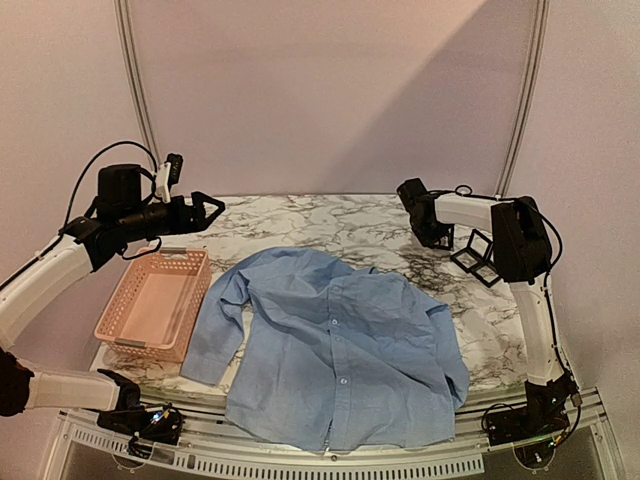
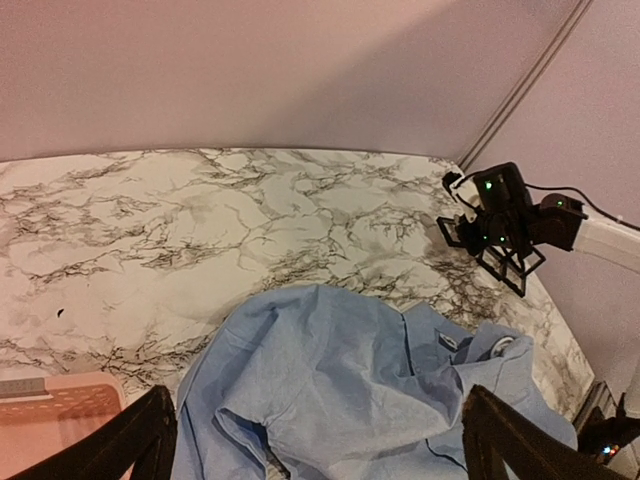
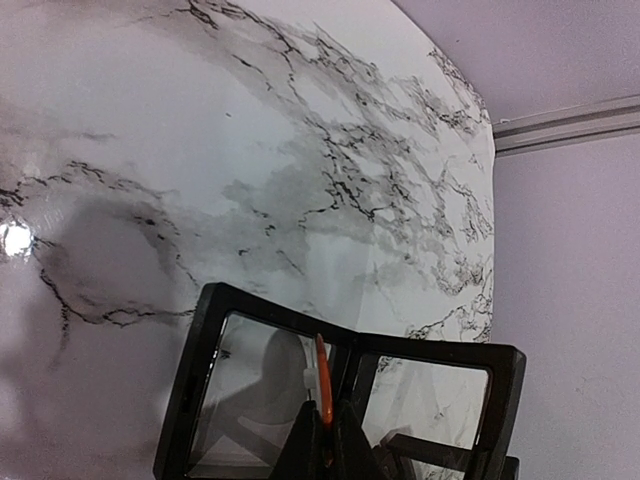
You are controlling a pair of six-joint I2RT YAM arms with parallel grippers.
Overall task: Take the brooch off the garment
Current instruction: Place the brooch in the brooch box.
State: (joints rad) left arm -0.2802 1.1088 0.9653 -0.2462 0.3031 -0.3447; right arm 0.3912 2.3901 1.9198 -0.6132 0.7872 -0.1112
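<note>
Your right gripper point(image 3: 325, 432) pinches what seems the thin orange-and-white brooch point(image 3: 320, 368); centre it over the black clear-paned case point(image 3: 212, 330) before releasing. Your left gripper point(image 2: 320, 440) gapes.

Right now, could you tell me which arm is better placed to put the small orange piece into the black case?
Right. The right gripper is shut on the orange piece, right over the black case; the left gripper hangs open far off, by the basket.

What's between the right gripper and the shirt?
Only bare marble tabletop, by the top view; the black case lies on the right gripper's other side, away from the shirt.
</note>
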